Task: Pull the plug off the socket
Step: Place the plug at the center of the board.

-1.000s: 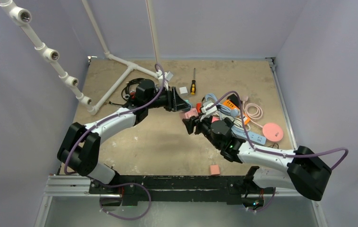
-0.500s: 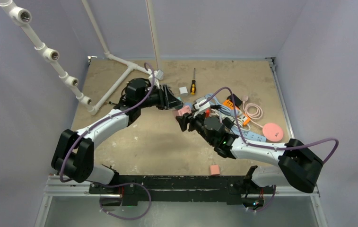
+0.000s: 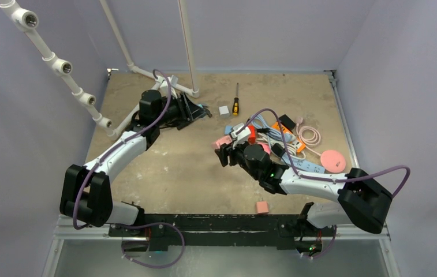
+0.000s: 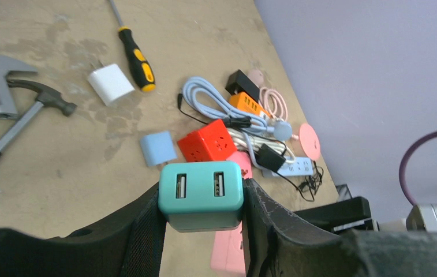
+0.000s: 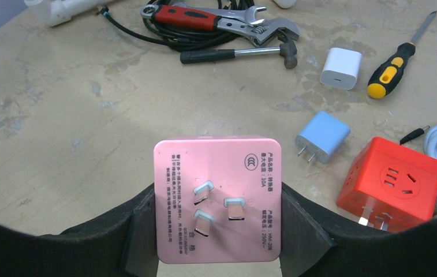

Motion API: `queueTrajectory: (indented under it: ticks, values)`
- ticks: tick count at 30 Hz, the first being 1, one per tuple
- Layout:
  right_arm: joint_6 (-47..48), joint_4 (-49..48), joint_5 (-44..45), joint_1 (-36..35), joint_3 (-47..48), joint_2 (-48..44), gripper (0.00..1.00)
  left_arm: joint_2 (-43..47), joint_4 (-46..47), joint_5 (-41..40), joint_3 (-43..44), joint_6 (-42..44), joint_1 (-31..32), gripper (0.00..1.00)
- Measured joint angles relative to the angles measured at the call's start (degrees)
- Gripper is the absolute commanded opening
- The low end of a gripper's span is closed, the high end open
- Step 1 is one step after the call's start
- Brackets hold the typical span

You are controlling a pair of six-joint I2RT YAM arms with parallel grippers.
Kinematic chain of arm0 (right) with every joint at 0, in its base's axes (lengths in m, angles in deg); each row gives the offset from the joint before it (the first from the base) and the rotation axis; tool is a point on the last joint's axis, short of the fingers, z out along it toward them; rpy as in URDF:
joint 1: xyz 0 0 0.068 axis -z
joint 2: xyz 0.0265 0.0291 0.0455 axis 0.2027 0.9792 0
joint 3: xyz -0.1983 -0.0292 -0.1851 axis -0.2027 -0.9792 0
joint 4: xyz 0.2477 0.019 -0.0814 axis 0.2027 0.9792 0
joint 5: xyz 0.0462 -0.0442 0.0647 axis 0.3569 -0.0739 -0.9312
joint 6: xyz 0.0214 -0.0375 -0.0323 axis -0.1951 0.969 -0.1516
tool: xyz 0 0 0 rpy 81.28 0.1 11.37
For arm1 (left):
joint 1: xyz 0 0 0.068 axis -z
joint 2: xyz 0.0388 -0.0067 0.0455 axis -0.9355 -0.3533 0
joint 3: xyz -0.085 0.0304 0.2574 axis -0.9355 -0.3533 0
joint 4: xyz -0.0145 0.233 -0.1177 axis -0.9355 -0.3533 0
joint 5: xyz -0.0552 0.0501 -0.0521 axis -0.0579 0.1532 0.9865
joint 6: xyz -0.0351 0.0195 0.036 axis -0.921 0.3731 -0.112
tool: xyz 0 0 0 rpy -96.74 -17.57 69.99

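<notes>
The plug (image 4: 201,195) is a teal two-port USB charger, and my left gripper (image 4: 201,202) is shut on its sides. In the top view that gripper (image 3: 197,111) is at the back left, near the white pipes. The socket (image 5: 217,196) is a flat pink adapter with its three-pronged face towards the camera. My right gripper (image 5: 217,222) is shut on its two edges. From above, the socket (image 3: 223,142) and right gripper (image 3: 223,153) are mid-table. Plug and socket are well apart, with bare table between them.
A screwdriver (image 3: 235,105) and white charger (image 3: 224,110) lie at the back. A blue charger (image 5: 322,137) and red cube socket (image 5: 390,182) lie just beyond the socket. A hammer and wrench (image 5: 233,52) lie near the pipes (image 3: 146,98). Cables and strips (image 3: 288,135) are piled to the right.
My left arm has swung back and to the left with the teal plug, widening the gap to the pink socket. The right gripper has shifted slightly left with the socket.
</notes>
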Motion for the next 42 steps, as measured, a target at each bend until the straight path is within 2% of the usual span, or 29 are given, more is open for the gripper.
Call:
queueTrajectory:
  ticks: [10, 16, 20, 22, 24, 27, 30, 34, 36, 42]
  values:
    - [-3.3, 1.7, 1.3, 0.9, 0.0, 0.0, 0.00, -0.1, -0.6, -3.1, 0.0, 1.0, 0.9, 0.00]
    - [-8.8, 5.6, -3.0, 9.4, 0.2, 2.7, 0.00, -4.7, -7.0, -11.4, 1.3, 4.7, 8.9, 0.00]
    - [-12.7, 10.3, -4.6, 10.4, 2.0, 6.3, 0.04, -9.2, -10.7, -14.3, 1.3, 5.7, 12.6, 0.04]
    - [-14.4, 11.9, -4.9, 10.4, 3.0, 8.2, 0.11, -11.4, -12.4, -15.8, 1.3, 5.9, 13.4, 0.12]
    - [-15.9, 13.1, -5.1, 10.4, 3.5, 9.4, 0.27, -13.3, -13.7, -17.1, 1.3, 6.0, 14.0, 0.24]
    - [-17.3, 14.3, -5.1, 10.4, 3.5, 10.1, 0.52, -15.6, -14.6, -18.3, 1.3, 6.0, 14.6, 0.45]
    - [-18.2, 15.1, -5.0, 10.5, 3.6, 10.2, 0.72, -17.2, -15.3, -18.9, 1.3, 6.1, 14.8, 0.69]
    - [-18.9, 15.1, -5.0, 10.6, 3.8, 10.0, 0.93, -18.8, -15.6, -19.8, 1.3, 6.4, 14.8, 0.97]
    - [-19.0, 15.1, -5.0, 10.8, 3.9, 9.7, 0.99, -19.1, -15.4, -20.0, 1.4, 6.4, 14.8, 0.99]
    - [-18.9, 15.9, -5.0, 11.3, 3.9, 6.6, 0.99, -18.6, -15.7, -22.7, 1.4, 6.6, 14.9, 0.99]
